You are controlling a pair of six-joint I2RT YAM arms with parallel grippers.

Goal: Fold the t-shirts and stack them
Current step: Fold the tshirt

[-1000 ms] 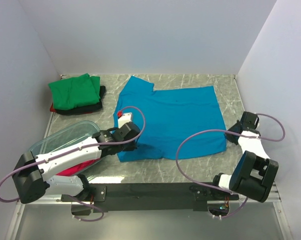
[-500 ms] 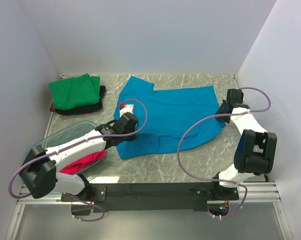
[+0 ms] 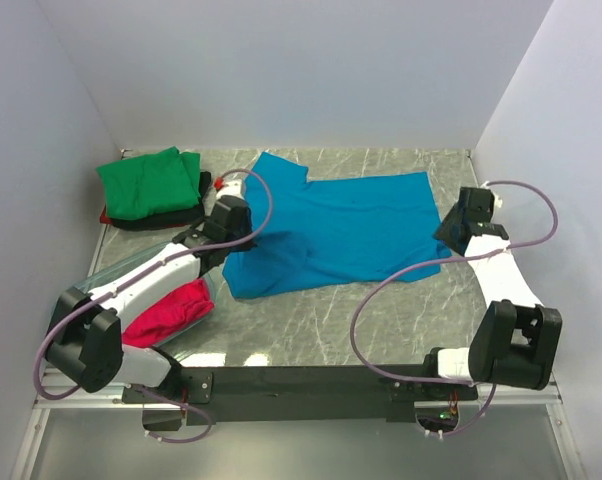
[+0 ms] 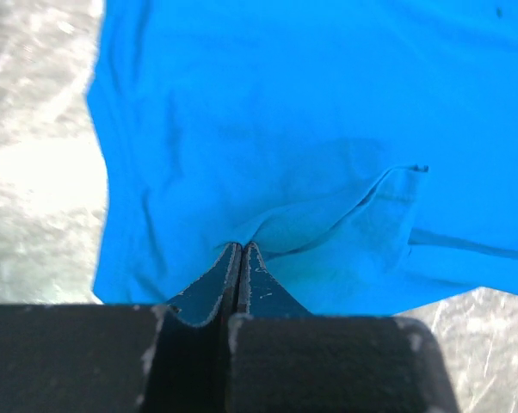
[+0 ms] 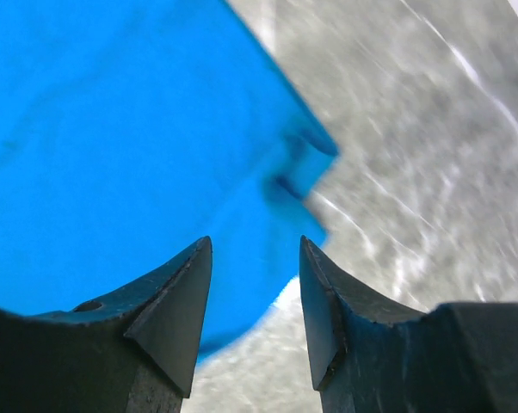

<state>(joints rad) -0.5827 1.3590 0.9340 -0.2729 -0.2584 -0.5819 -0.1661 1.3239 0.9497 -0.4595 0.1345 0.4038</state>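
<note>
Blue shirt lies partly spread mid-bench, collar end toward the left, its near left part rumpled. Left gripper: jaws together, pinching a pucker of the blue shirt at its left side. Right gripper: jaws apart, nothing between them, over the shirt's right corner near the bench's right edge. Green shirt sits folded on the black shirt in the far left corner. Magenta shirt is bunched by the left edge, at the bin.

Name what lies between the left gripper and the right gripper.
The blue t-shirt fills the stretch from the left gripper to the right gripper, clearest in the top external view.
</note>
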